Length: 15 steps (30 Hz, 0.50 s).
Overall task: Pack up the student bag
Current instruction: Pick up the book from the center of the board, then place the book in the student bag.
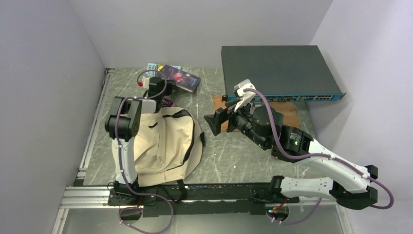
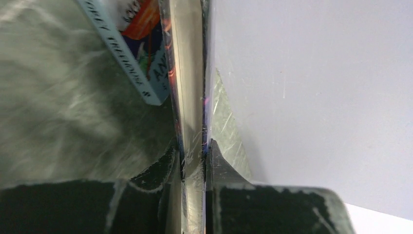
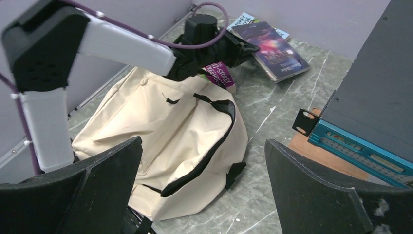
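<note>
student bag (image 1: 165, 146) lies slumped flat on the grey-green table (image 1: 229, 161), on the left side just ahead of the left arm's base, well apart from the right arm. dark zip line curves along its right edge; cannot tell from here whether the mouth is open.

left gripper (image 2: 194, 146) is reached past the bag's far end, at the books. its fingers (image 2: 165, 165) are clenched on the thin edge of a dark paperback (image 2: 187, 73), 1 pad on each cover, the book seen edge-on. a pale blue book (image 2: 126, 53) lies just beyond it. a magenta book (image 3: 220, 75) sits at the bag's top edge, under that wrist.

right gripper (image 3: 204, 185) hangs mid-table with jaws spread wide, nothing between them, pointed toward the bag. behind it, a network switch (image 1: 277, 68) rests on a wooden board (image 1: 287, 109).

handling, judged:
- bag is soft, limp cloth, probably light; it will sag and fold shut, not hold a shape.
- best hold looks like the zip lip or 1 of the black straps (image 3: 234, 173), so the free arm can lift the mouth open.
- paperback is thin, glossy, likely slippery; an edge pinch may let it swing or slide.
- 3 books in view, none in the bag that i can see.
</note>
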Each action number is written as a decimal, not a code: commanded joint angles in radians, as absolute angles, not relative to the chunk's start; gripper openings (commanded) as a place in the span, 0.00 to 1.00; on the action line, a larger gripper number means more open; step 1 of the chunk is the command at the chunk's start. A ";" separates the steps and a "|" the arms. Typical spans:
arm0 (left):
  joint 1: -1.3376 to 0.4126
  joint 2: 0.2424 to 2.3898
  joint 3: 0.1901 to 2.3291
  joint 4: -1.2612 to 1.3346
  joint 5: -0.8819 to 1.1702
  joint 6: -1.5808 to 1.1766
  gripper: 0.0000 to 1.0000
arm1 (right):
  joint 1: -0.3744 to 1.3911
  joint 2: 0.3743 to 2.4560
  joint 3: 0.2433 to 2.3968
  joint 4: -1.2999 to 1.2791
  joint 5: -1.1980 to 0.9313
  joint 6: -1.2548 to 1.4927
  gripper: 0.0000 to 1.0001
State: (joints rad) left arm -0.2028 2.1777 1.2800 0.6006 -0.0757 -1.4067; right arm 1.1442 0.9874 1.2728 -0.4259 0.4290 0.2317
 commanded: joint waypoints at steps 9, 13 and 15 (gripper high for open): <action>0.011 1.433 1.072 0.224 0.275 -1.228 0.00 | 1.146 1.003 1.242 -0.403 0.413 0.169 0.99; 0.084 1.238 1.087 -0.156 0.439 -1.155 0.00 | 1.148 1.044 1.247 -0.369 0.315 0.110 0.99; 0.102 1.153 1.084 -0.288 0.505 -1.126 0.00 | 1.155 1.075 1.260 -0.352 0.266 0.055 0.99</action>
